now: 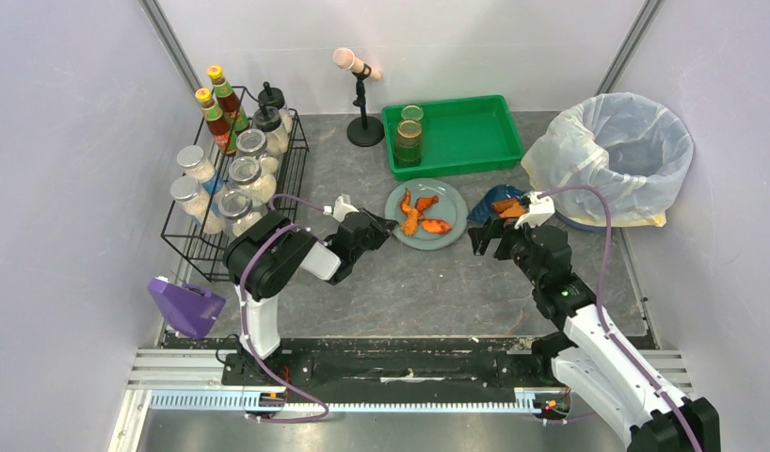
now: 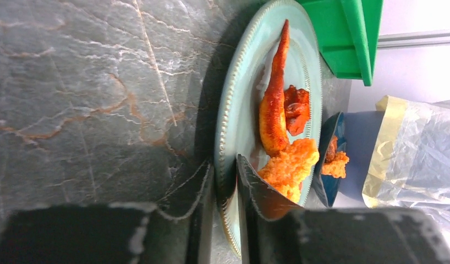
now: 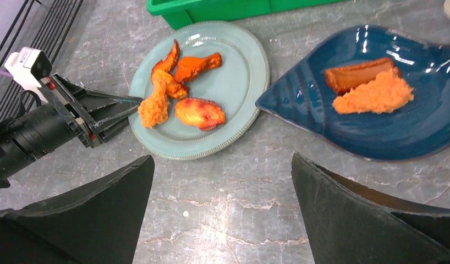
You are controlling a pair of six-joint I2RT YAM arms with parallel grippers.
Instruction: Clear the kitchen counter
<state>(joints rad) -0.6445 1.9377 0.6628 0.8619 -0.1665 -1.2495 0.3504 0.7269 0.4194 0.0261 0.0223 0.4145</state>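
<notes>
While overhead hidden, plate rim [image 2: 225, 126] claw-straddled.

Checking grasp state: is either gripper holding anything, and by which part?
Left gripper straddles the near rim of the light blue plate, one finger above, one below; a firm hold cannot be told. Right gripper is open, empty.

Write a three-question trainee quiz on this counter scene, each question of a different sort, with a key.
1. True or false: the left pincer has its fingers on either side of the rim of the pale green plate.
2. Multiple choice: the jars in the green tray stand in its
A. left end
B. right end
C. middle
3. Fill in: the right pincer hangs open just short of the ______ dish.

Key: 1 true; 2 A; 3 blue.
</notes>
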